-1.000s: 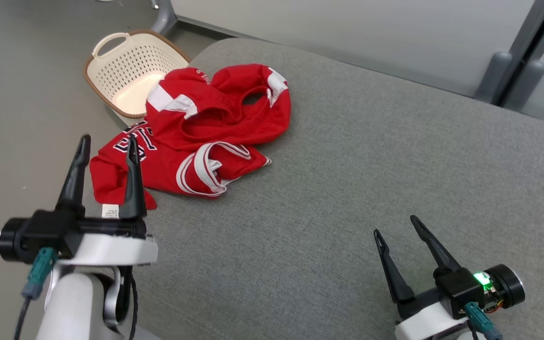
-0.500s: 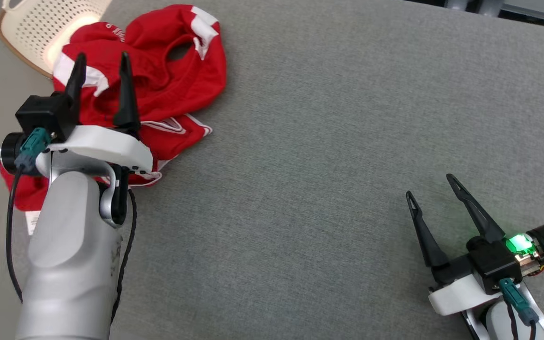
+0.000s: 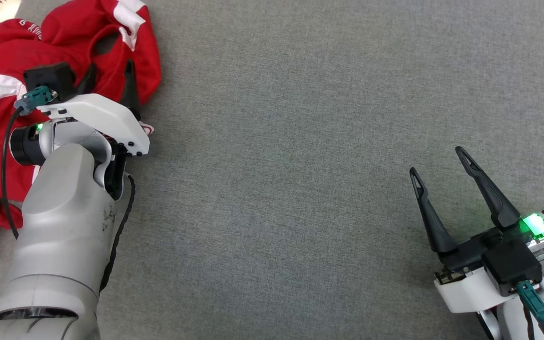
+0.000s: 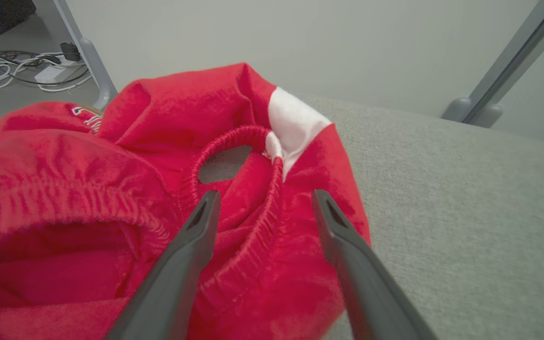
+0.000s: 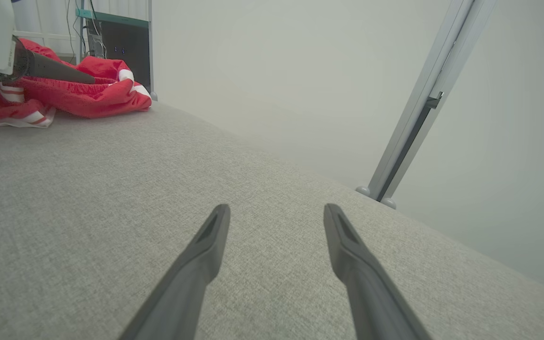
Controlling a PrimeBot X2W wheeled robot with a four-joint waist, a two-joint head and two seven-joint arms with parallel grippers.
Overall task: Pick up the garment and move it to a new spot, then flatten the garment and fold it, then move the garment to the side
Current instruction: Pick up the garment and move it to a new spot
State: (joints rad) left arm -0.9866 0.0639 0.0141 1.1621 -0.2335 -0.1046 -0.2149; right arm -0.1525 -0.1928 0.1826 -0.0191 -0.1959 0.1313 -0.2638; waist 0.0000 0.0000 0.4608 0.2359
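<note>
Pick-up step: left end effector [image 4: 266, 194], spread and empty, straddles a fold of the garment [image 4: 158, 118] — next, pinch and lift. Right end effector [image 3: 437, 160] waits well apart from it, agape, empty.

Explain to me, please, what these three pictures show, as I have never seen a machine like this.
This is a wheeled robot with two arms, each ending in a two-fingered claw. One picture looks down from a camera on its head. The other two come from cameras on its left and right wrists, each looking along that claw's fingers. A crumpled red garment with white trim lies on a grey padded surface. The left claw is open, with an elastic hem of the garment between its fingers, but it has not closed on it. The right claw is open over bare surface, well away from the garment. Nothing is held yet.
</note>
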